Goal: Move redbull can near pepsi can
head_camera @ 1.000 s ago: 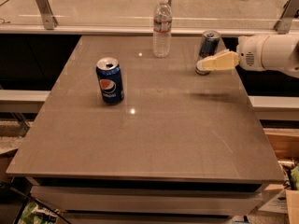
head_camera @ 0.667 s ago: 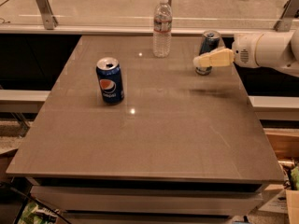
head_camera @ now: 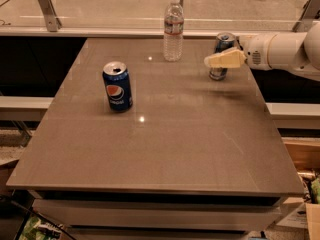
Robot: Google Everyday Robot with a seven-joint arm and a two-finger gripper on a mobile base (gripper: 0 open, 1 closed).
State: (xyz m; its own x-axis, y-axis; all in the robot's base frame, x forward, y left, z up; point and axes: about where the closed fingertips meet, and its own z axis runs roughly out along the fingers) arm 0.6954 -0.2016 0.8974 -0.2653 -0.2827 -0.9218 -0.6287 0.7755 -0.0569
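Note:
The redbull can (head_camera: 224, 43) stands upright at the table's back right, slim, blue and silver. My gripper (head_camera: 214, 60) reaches in from the right at the can's mid-height, and its cream tip crosses in front of the can and hides its middle. The pepsi can (head_camera: 117, 86), wider and dark blue with a round logo, stands upright at the left middle of the table (head_camera: 175, 134), well apart from the redbull can and the gripper.
A clear water bottle (head_camera: 173, 29) stands at the back centre, left of the redbull can. A glass rail with metal posts (head_camera: 46, 8) runs behind the table. My white arm (head_camera: 280, 51) stretches in over the right edge.
My gripper has moved left and slightly back, further across the front of the redbull can. Both cans and the bottle have stayed in place.

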